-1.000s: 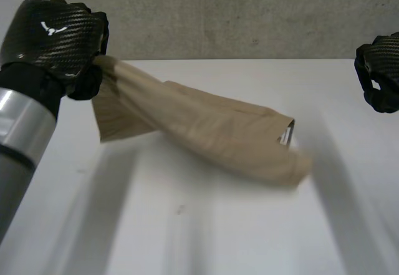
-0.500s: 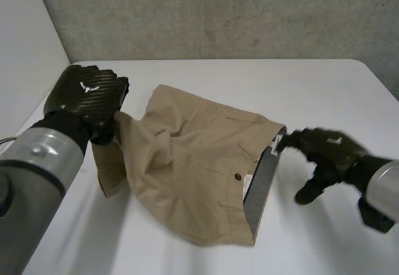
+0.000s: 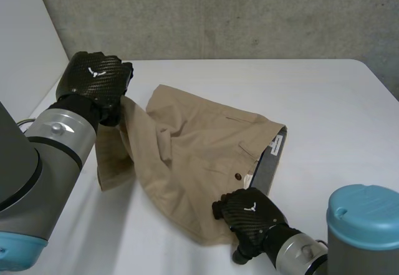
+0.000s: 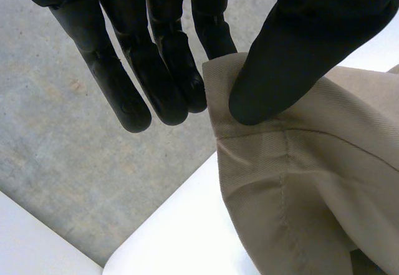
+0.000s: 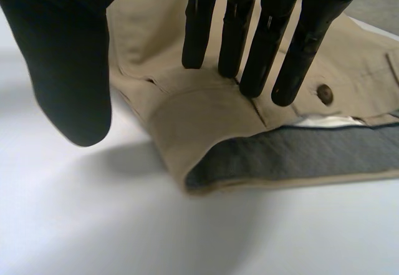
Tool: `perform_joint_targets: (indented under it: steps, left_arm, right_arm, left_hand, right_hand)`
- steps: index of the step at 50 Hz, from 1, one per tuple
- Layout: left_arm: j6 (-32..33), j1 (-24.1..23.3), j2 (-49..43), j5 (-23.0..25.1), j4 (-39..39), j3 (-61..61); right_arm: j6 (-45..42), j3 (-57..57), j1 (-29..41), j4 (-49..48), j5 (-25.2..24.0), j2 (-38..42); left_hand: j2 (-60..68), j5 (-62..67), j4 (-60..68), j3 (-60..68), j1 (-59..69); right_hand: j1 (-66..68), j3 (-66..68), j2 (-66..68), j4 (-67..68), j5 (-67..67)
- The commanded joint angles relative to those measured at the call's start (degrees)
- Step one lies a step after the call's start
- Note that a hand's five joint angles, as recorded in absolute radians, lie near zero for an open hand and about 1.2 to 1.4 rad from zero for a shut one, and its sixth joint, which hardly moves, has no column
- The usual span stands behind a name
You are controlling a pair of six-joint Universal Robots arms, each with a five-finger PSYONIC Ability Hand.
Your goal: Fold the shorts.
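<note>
R hand (image 3: 249, 216) moved to waistband (image 3: 268, 163) corner, fingers (image 5: 199, 19) straight; L hand (image 3: 93, 85) pinches rumpled shorts (image 3: 193, 156) hem.

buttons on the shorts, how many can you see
1: a brown button on the shorts' waistband, right beside the right hand's fingertips. Others may be hidden in the folds or underneath.

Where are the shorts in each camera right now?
Head view: shorts lie mid-table, one leg held by the left hand, right hand at the waistband's near end.
Left wrist view: hem pinched in the left hand.
Right wrist view: waistband under the right hand's fingertips.
Shared landmark: the white table.
</note>
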Motion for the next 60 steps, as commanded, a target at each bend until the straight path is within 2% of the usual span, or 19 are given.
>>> perform_joint_targets:
  steps: [1,5,9,12,15,20,23,26,33,37,44,50,55,60]
  left_arm:
    - [-0.1,0.1,-0.2,0.0,0.2,0.2]
    - [-0.1,0.7,-0.2,0.0,0.1,0.2]
    - [-0.2,1.1,-0.1,0.0,0.1,0.1]
    - [-0.3,1.1,0.0,-0.2,0.1,0.1]
    - [-0.3,1.1,0.1,-0.3,0.1,0.0]
    - [-0.3,1.1,0.3,-0.3,0.1,-0.1]
    - [-0.3,1.1,0.2,-0.3,0.1,-0.2]
    - [-0.3,1.1,0.3,-0.4,0.0,-0.3]
    - [-0.2,0.7,1.0,-0.3,-0.4,-2.1]
    - [-0.2,0.5,2.3,-0.2,-0.6,-4.0]
    - [0.0,0.4,6.5,0.0,-2.9,-8.7]
    - [-0.5,-2.2,11.1,0.3,-9.6,-12.2]
    - [-2.4,-7.2,13.0,0.3,-14.1,-13.8]
    - [-4.5,-8.3,12.1,0.6,-14.3,-14.8]
  right_arm:
    - [-1.3,0.2,1.2,-4.7,5.6,1.5]
    - [-1.4,0.2,1.5,-5.7,5.9,1.9]
    - [-1.6,-0.2,1.5,-7.1,5.9,3.1]
    - [-2.1,-0.4,1.6,-7.4,6.1,3.6]
    - [-3.2,-0.5,1.5,-7.8,6.3,4.4]
    - [-4.0,-0.5,1.5,-8.4,7.1,4.8]
    - [-3.9,-0.5,1.2,-8.4,7.5,4.7]
    - [-3.8,-0.5,0.7,-8.2,8.4,3.9]
    - [-4.8,-0.5,-2.4,-5.2,9.3,-6.7]
    - [-8.3,-1.3,-8.7,1.1,8.6,-12.6]
    - [-16.0,-4.8,-20.2,15.2,3.8,-20.3]
    - [-21.3,-9.0,-29.4,29.6,-2.3,-26.5]
    - [-23.6,-10.9,-34.3,37.0,-6.8,-28.4]
    - [-25.0,-10.8,-35.4,38.8,-12.4,-28.2]
  left_hand:
    - [11.6,14.7,11.3,11.9,15.0]
    - [11.6,14.7,11.3,11.9,15.0]
    - [11.6,14.7,11.3,11.9,15.0]
    - [11.6,14.7,11.3,11.9,15.0]
    - [11.6,14.7,11.3,11.9,15.0]
    - [11.6,14.7,11.3,11.9,15.0]
    - [11.6,14.7,11.3,11.9,15.0]
    - [11.6,14.7,11.3,11.9,15.0]
    - [11.6,14.7,11.3,11.9,15.0]
    - [11.6,14.7,11.3,11.9,15.0]
    - [11.6,14.7,11.3,11.9,15.0]
    - [11.6,14.7,11.3,11.9,15.0]
    - [11.6,14.7,11.3,11.9,15.0]
    - [11.6,14.7,11.3,11.9,15.0]
  right_hand:
    - [15.3,10.4,10.5,10.6,11.7]
    - [19.9,14.9,15.0,15.1,16.2]
    - [29.9,25.0,25.1,25.2,26.3]
    - [31.5,26.6,26.6,26.7,27.9]
    - [41.4,36.5,36.5,36.7,37.8]
    - [44.1,39.2,39.2,39.3,40.5]
    - [51.9,47.0,47.1,47.2,48.3]
    - [51.9,47.0,47.1,47.2,48.3]
    - [51.9,47.0,47.1,47.2,48.3]
    - [51.9,47.0,47.1,47.2,48.3]
    - [51.9,47.0,47.1,47.2,48.3]
    - [51.9,47.0,47.1,47.2,48.3]
    - [51.9,47.0,47.1,47.2,48.3]
    - [51.9,47.0,47.1,47.2,48.3]
